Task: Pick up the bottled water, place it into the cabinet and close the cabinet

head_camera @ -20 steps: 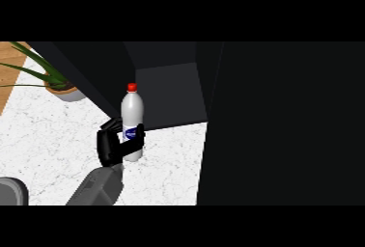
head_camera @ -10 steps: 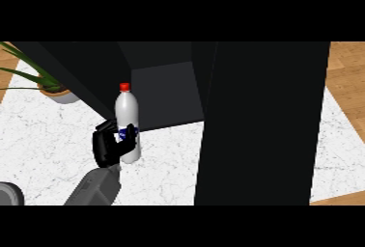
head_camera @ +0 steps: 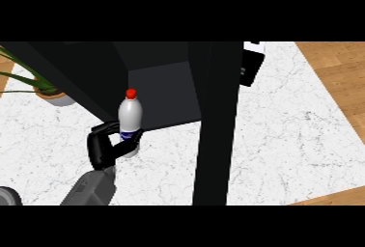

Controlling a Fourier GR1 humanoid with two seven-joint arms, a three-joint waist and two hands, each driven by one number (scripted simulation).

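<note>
The white marbled counter (head_camera: 285, 144) filled most of the view, and on it stood the dark cabinet (head_camera: 164, 91), its interior open toward the viewer and its black door (head_camera: 214, 144) swung out edge-on down the middle of the frame. A potted plant (head_camera: 50, 94) was set at the left, beside the cabinet. Only the left hand (head_camera: 107, 144) was seen, on its grey forearm rising from the lower edge; its fingers were curled round the lower part of the bottled water (head_camera: 130, 123). The bottle was held upright, red cap up, just in front of the cabinet's opening near its left wall. The carrying step was judged to be in hand, with placement not yet made. The next move was judged to call for the bottle being carried inward past the threshold, set down upright and released before the door was dealt with. The right hand was not seen.
</note>
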